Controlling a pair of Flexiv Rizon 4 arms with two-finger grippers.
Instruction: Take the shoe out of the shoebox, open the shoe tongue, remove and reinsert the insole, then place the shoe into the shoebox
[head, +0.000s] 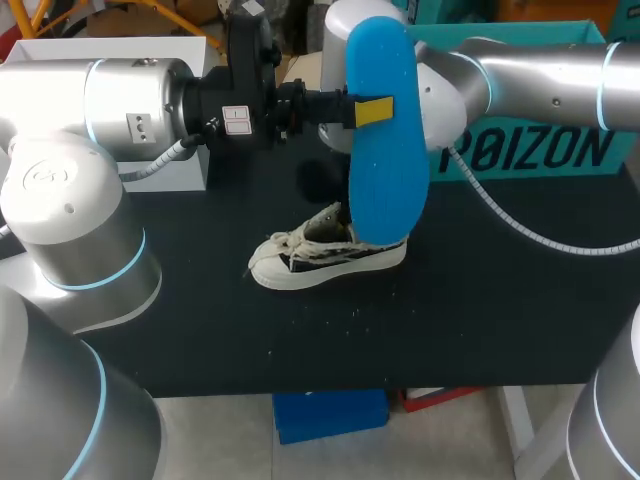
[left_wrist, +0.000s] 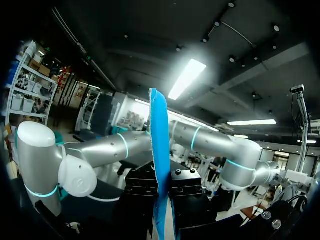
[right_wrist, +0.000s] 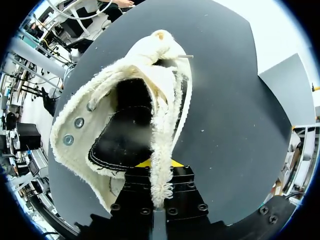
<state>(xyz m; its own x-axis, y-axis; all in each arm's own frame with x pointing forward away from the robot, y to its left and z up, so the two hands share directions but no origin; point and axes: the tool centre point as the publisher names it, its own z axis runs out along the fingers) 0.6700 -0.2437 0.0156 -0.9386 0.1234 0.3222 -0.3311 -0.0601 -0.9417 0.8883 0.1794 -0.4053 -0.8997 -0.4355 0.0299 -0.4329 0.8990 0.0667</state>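
The left gripper (head: 372, 110), clamped on the blue insole (head: 385, 160), holds it upper-centre, clear of the shoe (head: 325, 258), which the right gripper (right_wrist: 160, 167) pinches steady.

- Left arm's silver-grey cylindrical metal links (head: 130, 95) with white rounded joint caps (head: 60, 190), each joint ringed in glowing light blue.
- Matte black wrist block (head: 245, 85) with a small white label marked red (head: 237, 120) (unreadably small); a grey ribbed cable (head: 160, 163) loops into it.
- Right arm's silver tube (head: 540, 70), same blue ring, trails a thin grey cable (head: 520, 230).
- Right gripper's black housing (right_wrist: 182, 187), studded with dark screws; yellow-tipped jaws.
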